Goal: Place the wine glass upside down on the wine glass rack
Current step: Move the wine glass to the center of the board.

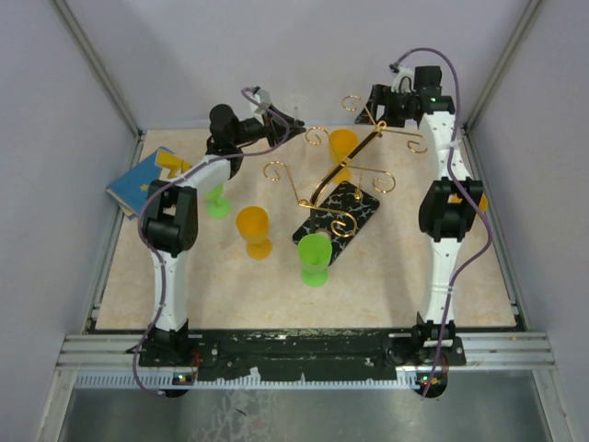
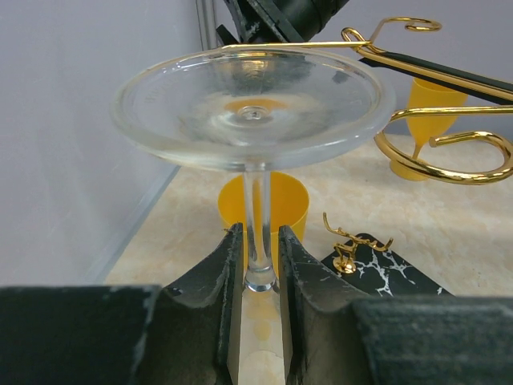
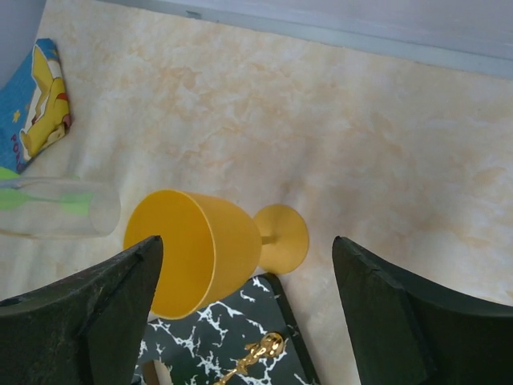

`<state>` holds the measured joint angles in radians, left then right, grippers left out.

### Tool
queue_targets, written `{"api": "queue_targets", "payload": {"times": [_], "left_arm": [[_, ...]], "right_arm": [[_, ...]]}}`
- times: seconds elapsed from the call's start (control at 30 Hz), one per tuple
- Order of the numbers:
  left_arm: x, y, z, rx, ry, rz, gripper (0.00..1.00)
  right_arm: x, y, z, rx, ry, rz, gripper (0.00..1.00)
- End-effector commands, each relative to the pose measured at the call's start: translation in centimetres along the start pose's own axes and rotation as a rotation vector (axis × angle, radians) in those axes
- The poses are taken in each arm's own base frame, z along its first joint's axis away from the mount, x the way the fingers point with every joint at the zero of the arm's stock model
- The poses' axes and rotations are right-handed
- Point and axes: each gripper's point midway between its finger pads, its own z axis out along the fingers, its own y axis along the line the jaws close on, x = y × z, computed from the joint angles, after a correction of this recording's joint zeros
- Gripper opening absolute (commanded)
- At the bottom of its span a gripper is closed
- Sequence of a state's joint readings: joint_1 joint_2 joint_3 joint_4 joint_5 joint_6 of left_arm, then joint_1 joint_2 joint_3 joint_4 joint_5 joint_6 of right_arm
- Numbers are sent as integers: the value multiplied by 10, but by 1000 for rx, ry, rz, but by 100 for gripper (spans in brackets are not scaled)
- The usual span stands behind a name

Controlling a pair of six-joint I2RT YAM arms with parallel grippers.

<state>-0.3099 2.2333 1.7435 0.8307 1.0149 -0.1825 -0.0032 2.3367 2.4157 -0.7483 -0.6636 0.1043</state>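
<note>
My left gripper [image 2: 259, 233] is shut on the stem of a clear wine glass [image 2: 252, 104]. The glass's round foot points up, close to the gold scroll arms [image 2: 449, 152] of the wine glass rack. In the top view the left gripper [image 1: 265, 109] holds the glass [image 1: 285, 116] at the back of the table, left of the rack [image 1: 336, 175], which stands on its black marbled base [image 1: 354, 204]. My right gripper [image 1: 379, 103] is open and empty, behind the rack's far end. Its wrist view looks down past open jaws [image 3: 247, 241] at the base [image 3: 232, 345] and the glass's bowl [image 3: 56, 208].
Three orange plastic goblets [image 1: 253, 230] [image 1: 342, 145] and two green ones [image 1: 315, 258] [image 1: 217, 201] stand around the rack. A blue picture book [image 1: 143, 180] lies at the left edge. Grey walls close the back and sides.
</note>
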Motion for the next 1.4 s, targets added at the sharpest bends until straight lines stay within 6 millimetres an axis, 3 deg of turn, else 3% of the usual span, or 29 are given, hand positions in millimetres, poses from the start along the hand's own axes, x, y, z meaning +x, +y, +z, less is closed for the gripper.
{"api": "queue_targets", "payload": {"times": [0.0, 0.33, 0.67, 0.93, 1.37], "left_arm": [[-40, -6, -7, 10, -39, 87, 0], [-41, -5, -16, -1, -37, 84, 0], [-39, -5, -20, -2, -40, 76, 0], [-39, -5, -22, -4, -42, 78, 0], [-38, -4, -21, -8, -46, 73, 0]], "right_arm": [[-6, 12, 6, -33, -17, -41, 86], [12, 16, 23, -31, 40, -65, 77], [35, 19, 29, -23, 117, -97, 75], [44, 16, 34, 11, 144, -124, 61], [38, 12, 33, 44, 128, -150, 37]]}}
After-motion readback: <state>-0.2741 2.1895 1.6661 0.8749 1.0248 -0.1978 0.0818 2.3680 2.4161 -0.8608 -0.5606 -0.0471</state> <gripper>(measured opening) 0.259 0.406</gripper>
